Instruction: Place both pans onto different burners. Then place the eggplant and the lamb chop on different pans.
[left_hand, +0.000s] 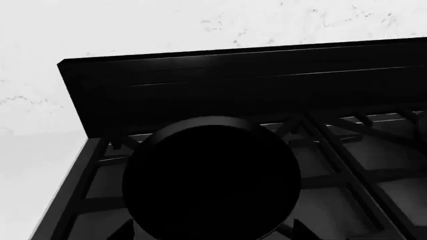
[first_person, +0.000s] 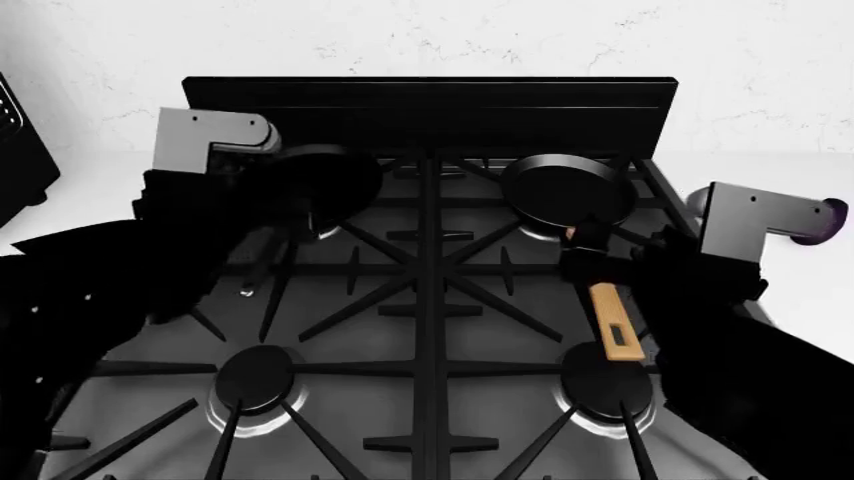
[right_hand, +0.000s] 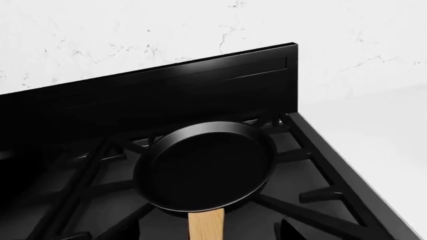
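On the stove (first_person: 427, 300), the wooden-handled pan (first_person: 567, 192) sits over the back right burner and the flat pan (first_person: 320, 180) over the back left. Both grippers' fingers show, but I cannot tell their state. Before letting go, each pan should be centred. An eggplant shows at the right, but no chop is clearly seen.

Black gas stove (first_person: 427, 300), cast-iron grates across the top, raised back panel against white marbled wall. Flat pan (first_person: 320, 180) on grate over rear left burner. Wooden-handled pan (first_person: 567, 190) on grate over rear right burner, handle toward front. Front left burner (first_person: 254, 378) and front right burner (first_person: 603, 378) bare.
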